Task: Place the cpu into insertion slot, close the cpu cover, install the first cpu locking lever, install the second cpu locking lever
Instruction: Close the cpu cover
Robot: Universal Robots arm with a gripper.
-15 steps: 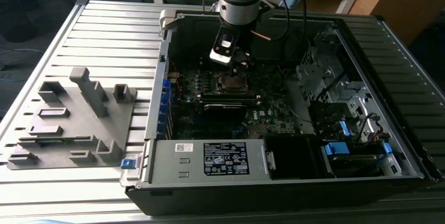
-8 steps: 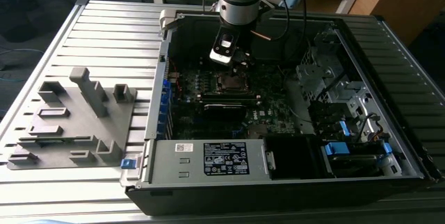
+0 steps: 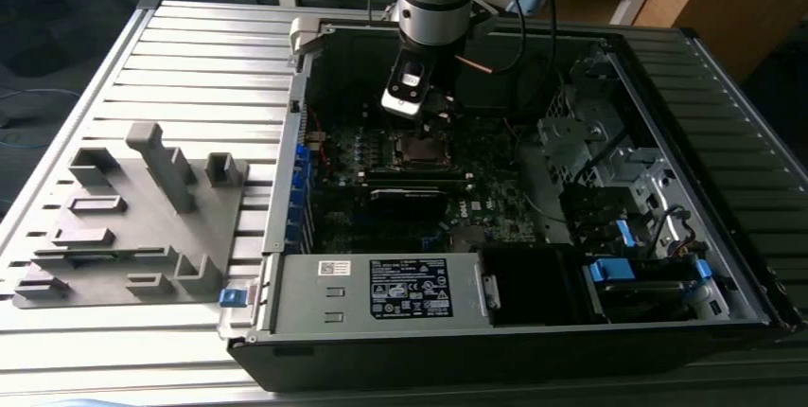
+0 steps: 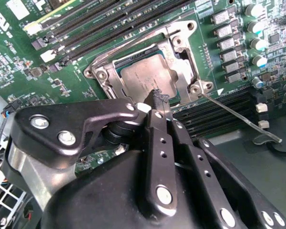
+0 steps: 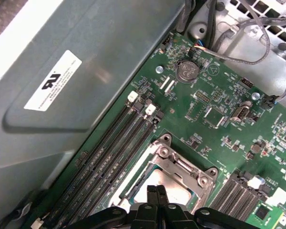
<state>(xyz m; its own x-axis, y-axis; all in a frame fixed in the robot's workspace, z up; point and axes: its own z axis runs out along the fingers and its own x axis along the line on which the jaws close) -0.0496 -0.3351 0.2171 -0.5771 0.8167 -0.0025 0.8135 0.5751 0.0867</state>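
Note:
The cpu (image 4: 140,78) lies flat in the insertion slot (image 3: 417,150), its silver-grey top showing. The cpu cover (image 4: 181,59) lies down around it as a silver frame; in the first wrist view the same cover (image 5: 181,167) shows beside the long memory slots. A thin wire locking lever (image 4: 238,115) sticks out sideways from one corner of the socket, away from the frame. My gripper (image 4: 157,97) is shut with nothing between its fingers, and its tip sits just over the cpu's edge nearest the arm. The exterior view shows the gripper (image 3: 430,115) hanging low over the socket inside the open case.
Long black memory slots (image 4: 109,24) run on both sides of the socket. The case wall (image 5: 62,95) stands close by. Cables (image 5: 248,43) and a drive cage (image 3: 606,151) lie beyond. A grey fixture plate (image 3: 127,218) rests on the table at the exterior view's left.

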